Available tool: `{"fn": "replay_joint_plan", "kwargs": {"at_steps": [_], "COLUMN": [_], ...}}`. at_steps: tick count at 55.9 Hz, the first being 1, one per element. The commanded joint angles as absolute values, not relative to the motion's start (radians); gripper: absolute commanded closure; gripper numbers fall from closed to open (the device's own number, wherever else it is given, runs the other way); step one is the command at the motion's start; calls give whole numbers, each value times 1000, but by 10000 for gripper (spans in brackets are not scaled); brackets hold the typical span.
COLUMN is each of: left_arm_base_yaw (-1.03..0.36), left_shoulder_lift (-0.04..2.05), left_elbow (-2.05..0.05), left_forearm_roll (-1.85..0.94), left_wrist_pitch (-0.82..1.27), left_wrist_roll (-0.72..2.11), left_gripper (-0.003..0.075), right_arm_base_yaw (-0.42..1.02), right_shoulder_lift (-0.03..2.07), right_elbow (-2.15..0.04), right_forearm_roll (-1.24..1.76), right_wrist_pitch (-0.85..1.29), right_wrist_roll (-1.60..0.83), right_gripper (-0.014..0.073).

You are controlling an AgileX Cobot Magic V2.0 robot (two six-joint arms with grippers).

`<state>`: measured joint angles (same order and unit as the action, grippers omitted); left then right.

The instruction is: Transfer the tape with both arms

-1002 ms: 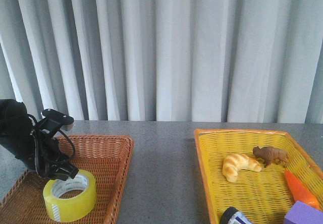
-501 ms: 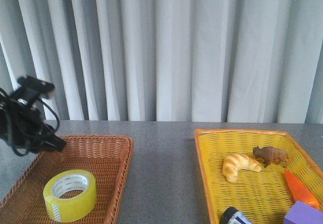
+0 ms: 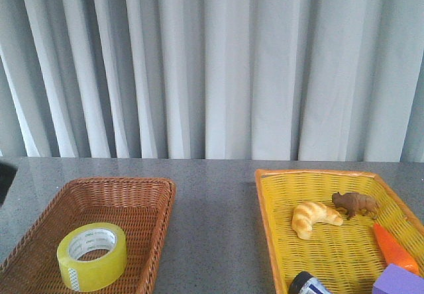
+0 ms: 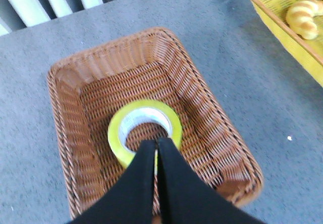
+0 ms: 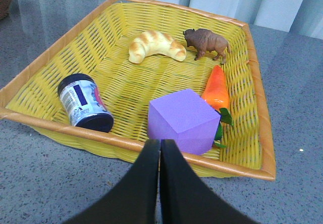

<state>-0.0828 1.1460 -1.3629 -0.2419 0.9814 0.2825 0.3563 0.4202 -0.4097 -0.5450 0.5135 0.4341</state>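
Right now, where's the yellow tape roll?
The translucent yellow roll of packing tape lies flat in the brown wicker basket on the table's left side in the front view, toward the basket's near end, well apart from the yellow woven tray on the right.

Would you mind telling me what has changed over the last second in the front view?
The left arm, which hung low over the tape in the brown basket, rose and drew back leftwards, nearly out of the front view. Its gripper is now shut and empty above the roll. The tape, the yellow basket and its contents stayed put.
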Motion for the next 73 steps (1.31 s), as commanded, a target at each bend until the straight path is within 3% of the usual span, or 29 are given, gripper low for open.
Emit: {"fn": "replay_joint_plan", "kwargs": {"at_steps": [1, 9, 26, 53, 73], "left_arm_base_yaw": [-82, -82, -82, -82, 12], "left_shoulder_lift": [1003, 815, 483, 174, -26], "left_elbow": [-1244, -1021, -796, -258, -39], "left_forearm_roll": [-270, -281, -217, -83, -69], "left_wrist_pitch": [866, 725, 730, 166, 96], "left_wrist_roll": [251, 121, 134, 135, 121], "left_gripper": [727, 727, 727, 727, 727], "right_arm_base_yaw": [354, 354, 354, 354, 354], "right_shoulder_lift": [426, 426, 426, 426, 426], "right_elbow": [-433, -433, -433, -433, -433], "right_forearm_roll": [-567, -567, -567, -567, -568], "right_wrist_pitch": [462, 462, 462, 469, 469], "right_wrist_roll": [435, 435, 435, 435, 435], "right_gripper": [601, 601, 601, 601, 601]}}
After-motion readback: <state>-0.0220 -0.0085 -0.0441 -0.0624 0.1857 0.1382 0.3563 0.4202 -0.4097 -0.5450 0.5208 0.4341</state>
